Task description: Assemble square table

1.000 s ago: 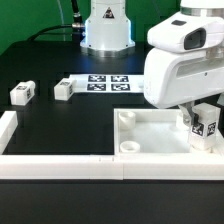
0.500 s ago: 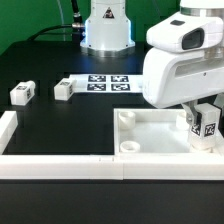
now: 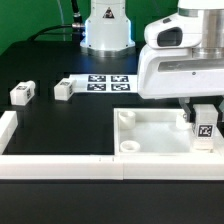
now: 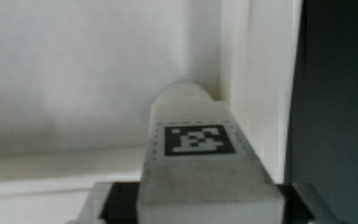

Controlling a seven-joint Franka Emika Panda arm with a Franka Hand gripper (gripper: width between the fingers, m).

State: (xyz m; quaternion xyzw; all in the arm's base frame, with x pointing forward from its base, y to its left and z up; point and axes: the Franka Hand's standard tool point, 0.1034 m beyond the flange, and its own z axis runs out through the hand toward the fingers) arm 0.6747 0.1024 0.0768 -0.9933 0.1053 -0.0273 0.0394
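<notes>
Leg (image 3: 205, 130) is standing upright between the fingers (image 3: 190, 116) of the gripper (image 3: 205, 124), which are pressing on its two sides and clamping it. The wrist view is showing the same grip, with the leg (image 4: 186, 108) filling the gap between the fingers (image 4: 119, 205). It is a short white block with a rounded tip, and a black-and-white tag (image 4: 194, 140) is facing the wrist camera.

In the exterior view the leg is standing at about four o'clock, in the tabletop's corner socket at that side. The tabletop (image 3: 150, 130) is lying flat on the black table (image 3: 60, 125) at about five o'clock. It is a white square tray with a raised rim and a round socket (image 3: 128, 147) showing at its near corner.

The gripper is pointing straight down, with the arm's (image 3: 180, 60) bulky white wrist housing sitting directly above it and reaching in from two o'clock. The arm's base (image 3: 107, 25) is standing at twelve o'clock.

Two loose legs (image 3: 22, 93) are lying near nine o'clock, well apart from the tabletop. The marker board (image 3: 100, 82) is lying just above the centre, toward eleven o'clock. A long white wall (image 3: 60, 165) is running along six o'clock, just beside the tabletop.
</notes>
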